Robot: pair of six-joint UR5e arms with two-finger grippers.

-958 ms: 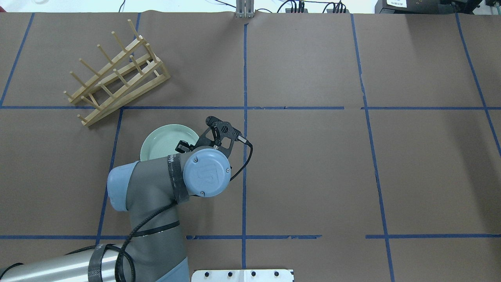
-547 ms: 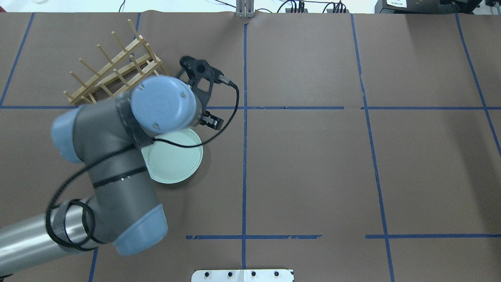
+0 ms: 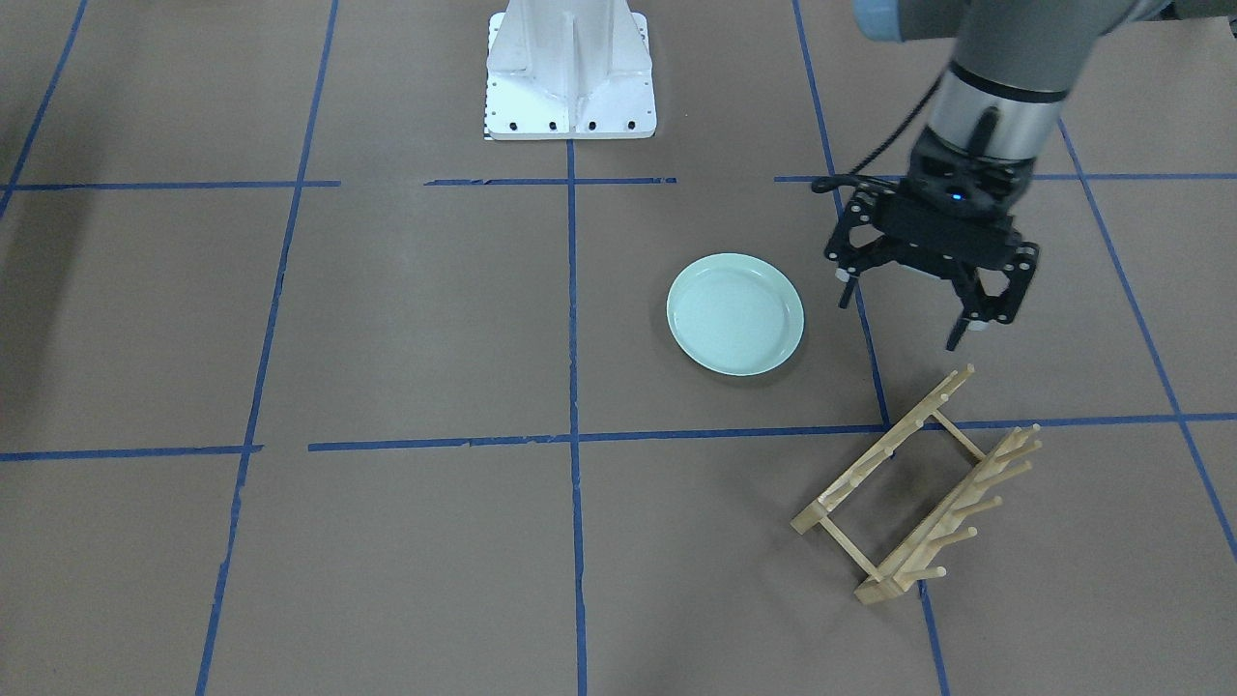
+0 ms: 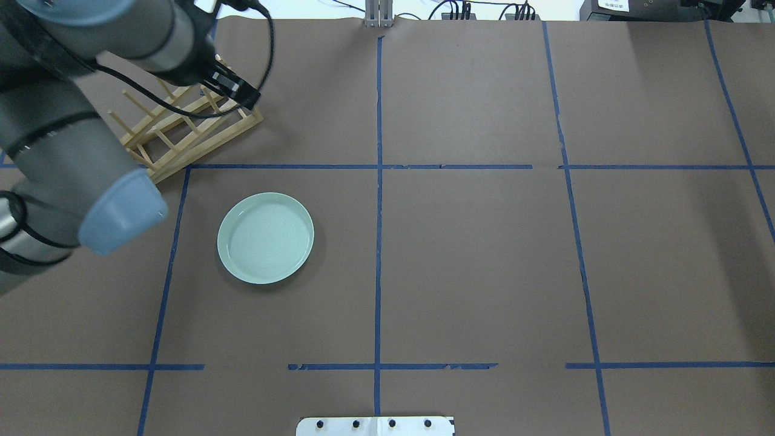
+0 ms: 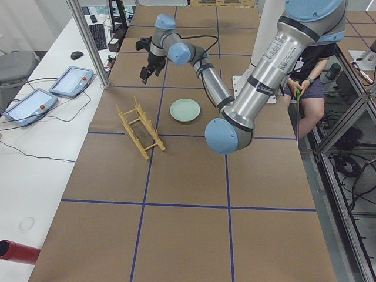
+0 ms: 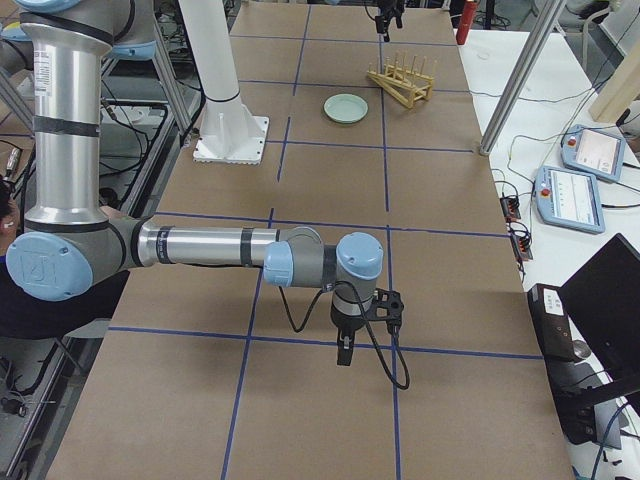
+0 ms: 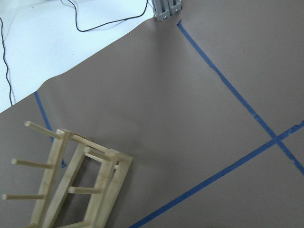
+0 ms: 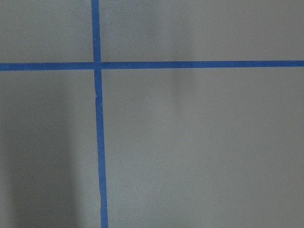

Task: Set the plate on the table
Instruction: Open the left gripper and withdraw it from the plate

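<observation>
One plate [image 4: 266, 238] lies flat on table [image 4: 484, 272]; left claw [image 3: 902, 319] spread, well apart.

The plate [image 4: 265, 238] looks glossy, the table [image 4: 484, 272] matt paper, the rack [image 7: 112, 192] wood.

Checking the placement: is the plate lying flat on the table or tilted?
Flat: the plate rests rim up on the table, nothing touching it.
</observation>
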